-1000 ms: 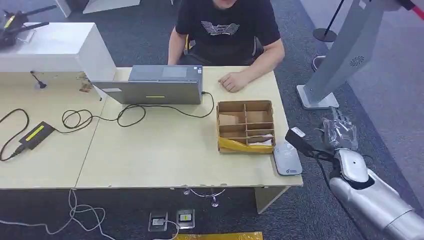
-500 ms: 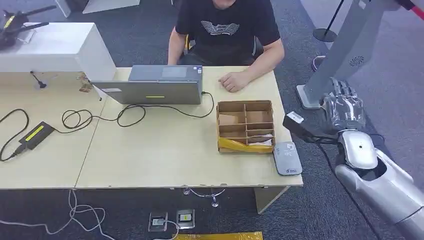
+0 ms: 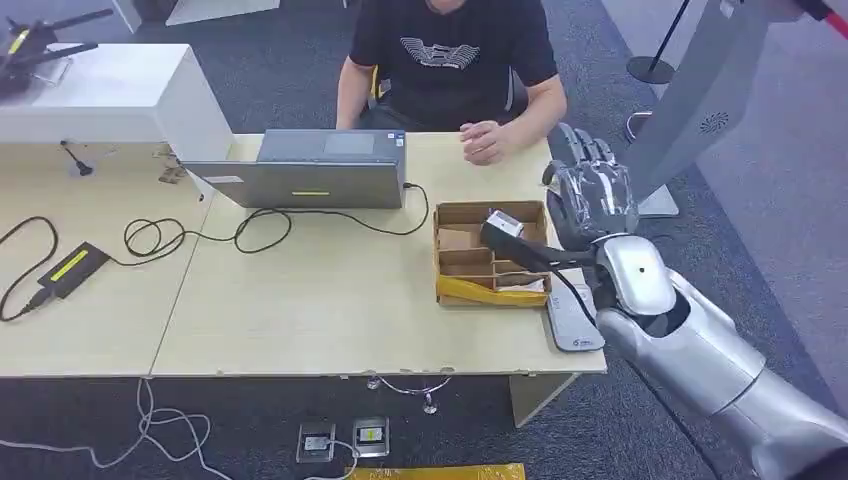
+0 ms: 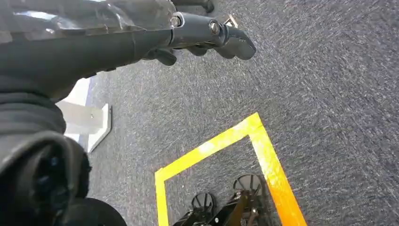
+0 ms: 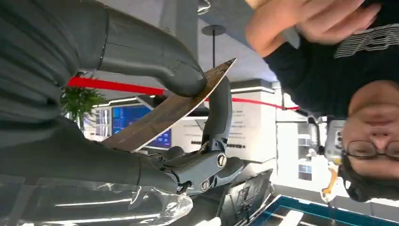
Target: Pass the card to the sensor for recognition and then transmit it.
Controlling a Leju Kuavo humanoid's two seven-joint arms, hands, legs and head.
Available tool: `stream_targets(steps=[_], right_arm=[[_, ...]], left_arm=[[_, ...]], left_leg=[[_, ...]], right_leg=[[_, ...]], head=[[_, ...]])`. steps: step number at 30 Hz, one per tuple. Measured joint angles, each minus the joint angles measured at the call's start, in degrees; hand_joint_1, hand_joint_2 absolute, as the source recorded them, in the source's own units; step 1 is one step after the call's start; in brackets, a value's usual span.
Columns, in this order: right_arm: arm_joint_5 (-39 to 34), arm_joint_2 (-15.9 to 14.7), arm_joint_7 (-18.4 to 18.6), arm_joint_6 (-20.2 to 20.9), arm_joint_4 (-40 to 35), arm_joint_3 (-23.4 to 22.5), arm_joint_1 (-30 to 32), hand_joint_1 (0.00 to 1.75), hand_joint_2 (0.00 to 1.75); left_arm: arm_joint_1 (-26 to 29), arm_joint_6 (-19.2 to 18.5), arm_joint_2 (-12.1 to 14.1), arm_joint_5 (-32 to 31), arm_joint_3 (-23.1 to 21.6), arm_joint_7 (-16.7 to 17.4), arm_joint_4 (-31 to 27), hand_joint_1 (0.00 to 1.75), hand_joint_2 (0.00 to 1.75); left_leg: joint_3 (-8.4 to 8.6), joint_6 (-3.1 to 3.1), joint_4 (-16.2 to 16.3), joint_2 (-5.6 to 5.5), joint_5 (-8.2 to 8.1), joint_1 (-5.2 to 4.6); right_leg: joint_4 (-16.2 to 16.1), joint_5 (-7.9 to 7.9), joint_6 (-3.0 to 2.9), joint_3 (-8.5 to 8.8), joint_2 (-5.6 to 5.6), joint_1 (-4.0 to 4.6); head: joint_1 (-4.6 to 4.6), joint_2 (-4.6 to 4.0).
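Fingers [image 5: 216,113] of right hand [image 3: 592,200] pinching one card [image 5: 169,110] against thumb, raised over surface [image 3: 300,300]. One sensor [image 3: 572,318] below; one divided box [image 3: 490,252] beside. Left hand [image 4: 207,35] fingers curled, holding nothing.

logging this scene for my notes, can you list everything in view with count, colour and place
thin brown card: one, pinched in right hand
flat grey card sensor: one, table's front right corner
divided cardboard box: one, brown, right part of table
open grey laptop: one, table's far middle
black power brick: one, yellow label, table's left
black cables: several, between laptop and brick
pale wooden table: one
person in black shirt: one, seated behind table
right hand: silver, raised over box's right side
left hand: dark, hanging over carpet
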Motion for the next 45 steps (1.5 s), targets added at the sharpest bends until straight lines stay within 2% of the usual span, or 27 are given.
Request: stream_targets(steps=[7, 14, 23, 24, 25, 26, 32, 39, 42, 45], right_arm=[[-1.5, 5.1, -3.9, -2.8, 4.5, 1.7, -1.4, 1.75, 1.75], [-2.2, 9.7, -5.2, -3.4, 10.4, 3.0, -3.6, 1.75, 1.75], [-2.6, 12.2, -4.9, -3.6, 14.0, 3.5, -4.3, 1.75, 1.75], [-2.6, 12.2, -4.6, -3.6, 14.1, 3.5, -4.3, 1.45, 1.75], [-2.4, 12.2, -4.1, -3.6, 14.3, 3.5, -4.3, 0.12, 1.75], [-2.2, 12.2, -3.7, -3.5, 14.4, 3.5, -4.3, 0.0, 1.75], [1.1, 11.8, -0.9, -3.7, 14.6, 3.3, -3.5, 0.0, 1.75], [2.6, 10.9, 0.3, -2.7, 13.8, 2.6, -1.6, 0.0, 1.75], [0.8, 10.3, 0.3, -0.4, 12.6, 1.9, -0.7, 0.0, 1.75], [-3.9, 9.2, 0.0, 2.8, 9.6, 0.1, 1.6, 0.0, 1.75]], left_arm=[[0.0, 0.6, -0.1, 0.7, 0.0, -0.2, 0.0, 0.0, 0.0], [0.0, 0.8, -0.3, 1.4, 0.0, -0.2, 0.0, 0.0, 0.0], [0.0, 0.8, -0.3, 1.8, 0.0, -0.8, 0.1, 0.0, 0.0], [0.0, 0.8, -0.3, 1.8, 0.0, -0.9, 0.1, 0.0, 0.0], [0.0, 0.8, -0.3, 1.8, 0.0, -0.9, 0.1, 0.0, 0.0], [0.0, 0.8, -0.3, 1.8, 0.0, -1.0, 0.1, 0.0, 0.0], [0.1, 0.8, -0.3, 1.8, 0.0, -1.0, 0.1, 0.0, 0.0], [0.1, 0.8, -0.3, 1.8, 0.0, -1.0, 0.2, 0.0, 0.0], [0.1, 0.8, -0.3, 2.0, 0.0, -1.0, 0.2, 0.0, 0.0], [0.1, 0.8, -0.3, 2.4, 0.0, -1.0, 0.2, 0.0, 0.0]], left_leg=[[-0.01, 0.0, 0.0, 0.0, 0.0, 0.02], [-0.01, -0.02, 0.0, -0.01, 0.02, 0.03], [-0.01, -0.02, 0.0, -0.01, 0.01, 0.03], [-0.01, -0.02, 0.0, -0.01, 0.01, 0.03], [-0.01, -0.02, 0.0, -0.01, 0.01, 0.03], [0.0, -0.02, 0.0, 0.0, 0.01, 0.03], [0.02, -0.02, 0.0, 0.04, 0.01, 0.03], [0.04, -0.02, 0.0, 0.08, 0.01, 0.03], [0.05, -0.03, 0.0, 0.09, 0.01, 0.03], [0.05, -0.03, 0.0, 0.08, 0.01, 0.02]], right_leg=[[0.0, 0.0, 0.0, -0.01, -0.01, 0.03], [0.0, 0.0, -0.01, -0.01, 0.0, 0.04], [0.0, 0.0, -0.01, -0.04, 0.0, 0.04], [0.0, 0.0, -0.01, -0.04, -0.01, 0.04], [0.0, 0.0, -0.01, -0.05, 0.0, 0.04], [0.0, 0.0, -0.01, -0.05, 0.01, 0.04], [0.0, 0.01, -0.01, -0.06, 0.02, 0.04], [0.0, 0.03, -0.04, -0.08, 0.05, 0.04], [0.0, 0.03, -0.04, -0.06, 0.06, 0.04], [0.0, 0.03, -0.04, -0.08, 0.06, 0.04]], head=[[0.0, 0.0], [0.0, 0.0], [-0.02, 0.0], [0.02, 0.0], [0.0, 0.0], [0.02, 0.0], [0.0, 0.0], [0.0, 0.0], [-0.02, 0.02], [0.0, 0.02]])
